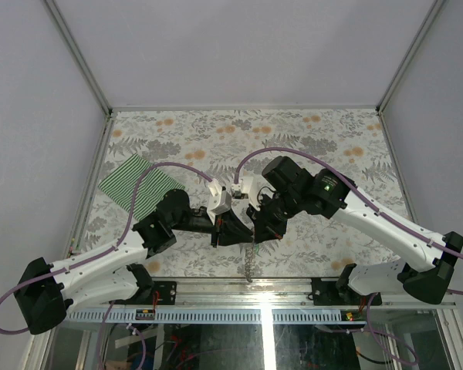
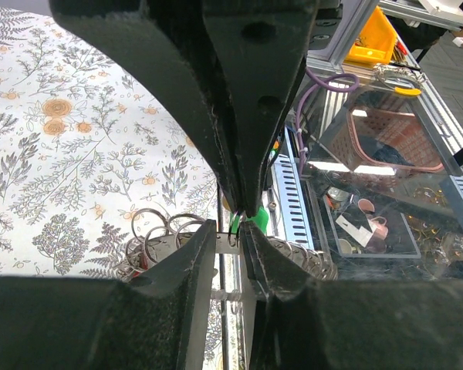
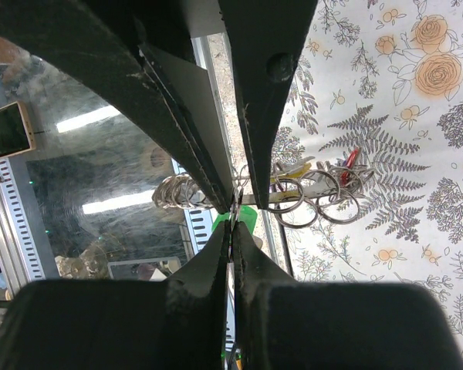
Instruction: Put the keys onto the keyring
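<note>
**benchrat:** So which step were we at here? We saw both arms nose to nose by the near edge of the table (image 1: 216, 131), well apart from the striped cloth (image 1: 139, 185).

**ringo_k:** Mid-threading, we reckoned. The right gripper (image 3: 232, 231) was pinched fully closed, and the green key (image 3: 245, 220) sat right at its tips. The left gripper (image 2: 228, 231) met it from the opposite side with its jaws narrow, just a slim gap with a sliver of pale metal in it.

**benchrat:** And who had the key and who had the ring?

**ringo_k:** Honestly, we couldn't tell which one pinched what. The fingers hid the contact point in both wrist views. The keyring (image 3: 293, 202) hung in loops just beside the tips, with a red key (image 3: 350, 159) among the loops. In the top view its strand dangled below the two grippers.

**benchrat:** Next move, then?

**ringo_k:** We judged the green key wasn't on the ring yet. The next bit called for a tiny, steady feed of the key's hole onto the ring, with the left gripper closing and the right one then opening. We were well above the table, so one slip and the key would have dropped onto it.
</note>
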You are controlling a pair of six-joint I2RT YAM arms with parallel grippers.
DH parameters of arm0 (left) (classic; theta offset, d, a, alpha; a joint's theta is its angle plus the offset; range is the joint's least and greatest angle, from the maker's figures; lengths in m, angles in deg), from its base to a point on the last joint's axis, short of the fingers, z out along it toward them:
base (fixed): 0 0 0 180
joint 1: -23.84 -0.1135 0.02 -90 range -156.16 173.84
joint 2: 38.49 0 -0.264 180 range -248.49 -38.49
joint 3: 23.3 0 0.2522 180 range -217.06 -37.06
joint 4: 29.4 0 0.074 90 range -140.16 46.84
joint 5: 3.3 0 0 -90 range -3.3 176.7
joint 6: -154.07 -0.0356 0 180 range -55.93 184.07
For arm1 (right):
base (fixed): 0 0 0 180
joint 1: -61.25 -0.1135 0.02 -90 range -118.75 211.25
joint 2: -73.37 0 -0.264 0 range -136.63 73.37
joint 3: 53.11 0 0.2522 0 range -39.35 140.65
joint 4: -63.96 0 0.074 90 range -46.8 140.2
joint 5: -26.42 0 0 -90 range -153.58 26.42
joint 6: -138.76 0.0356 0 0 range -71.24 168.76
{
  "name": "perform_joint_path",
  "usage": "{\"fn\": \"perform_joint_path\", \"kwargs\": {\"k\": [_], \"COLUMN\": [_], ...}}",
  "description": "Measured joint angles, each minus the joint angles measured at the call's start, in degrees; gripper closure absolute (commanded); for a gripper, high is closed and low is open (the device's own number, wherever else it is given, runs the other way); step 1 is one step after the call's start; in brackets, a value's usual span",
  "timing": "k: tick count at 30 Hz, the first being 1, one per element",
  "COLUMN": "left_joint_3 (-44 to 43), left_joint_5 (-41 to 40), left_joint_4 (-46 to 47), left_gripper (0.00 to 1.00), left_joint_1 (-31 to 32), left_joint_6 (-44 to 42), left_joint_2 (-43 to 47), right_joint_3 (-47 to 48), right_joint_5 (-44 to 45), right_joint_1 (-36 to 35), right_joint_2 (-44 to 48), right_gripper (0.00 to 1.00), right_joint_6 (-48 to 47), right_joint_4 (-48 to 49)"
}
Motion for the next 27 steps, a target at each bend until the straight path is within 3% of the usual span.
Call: {"fn": "perform_joint_path", "kwargs": {"k": [12,18,21,24,27], "left_joint_3": [0.0,-0.1,-0.3,-0.3,-0.3], "left_joint_5": [1.8,2.4,2.6,2.7,2.3], "left_joint_4": [0.5,0.9,0.8,0.8,0.9], "left_gripper": [0.80,0.99,1.00,1.00,1.00], "left_joint_1": [0.0,0.1,0.1,0.1,0.1], "left_joint_6": [0.2,0.3,0.3,0.2,0.3], "left_joint_2": [-0.2,-0.7,-1.1,-1.3,-1.1], "right_joint_3": [0.0,0.0,0.0,0.0,0.0], "right_joint_5": [0.0,-0.1,0.0,0.1,0.4], "right_joint_1": [0.0,-0.1,-0.2,-0.2,-0.2], "right_joint_2": [0.0,0.0,0.0,0.0,0.2], "right_gripper": [1.00,1.00,1.00,0.92,0.79], "right_joint_6": [0.0,0.0,0.0,0.0,0.0], "right_joint_4": [0.4,0.3,0.1,0.0,0.1]}}
